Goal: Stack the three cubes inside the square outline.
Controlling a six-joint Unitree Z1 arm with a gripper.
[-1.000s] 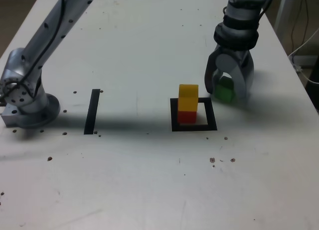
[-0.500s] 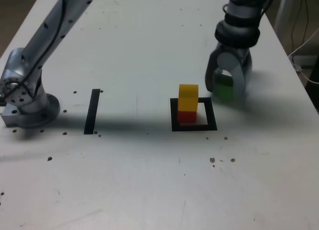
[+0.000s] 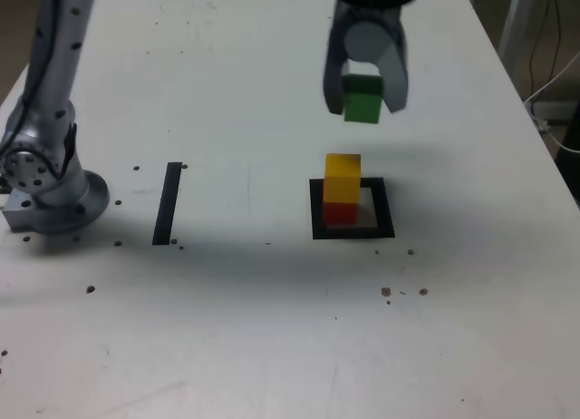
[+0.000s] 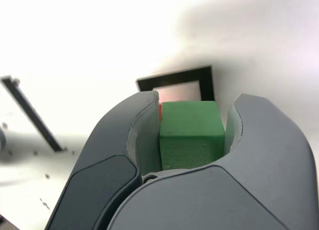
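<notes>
Jaws of the gripper (image 3: 364, 100) clamp the green cube (image 3: 362, 98) above the white bench (image 3: 272, 328). Toward its left edge, the square outline (image 3: 352, 230) holds the yellow cube (image 3: 343, 176) atop the red cube (image 3: 340, 212).

Gripper (image 4: 192, 110) clamps green cube (image 4: 191, 133) between both jaws. Beyond it, black square outline (image 4: 175, 78) on white table (image 4: 89, 36); red sliver (image 4: 160, 110) beside cube. Black tape strip (image 4: 31, 113) off to one side.
</notes>
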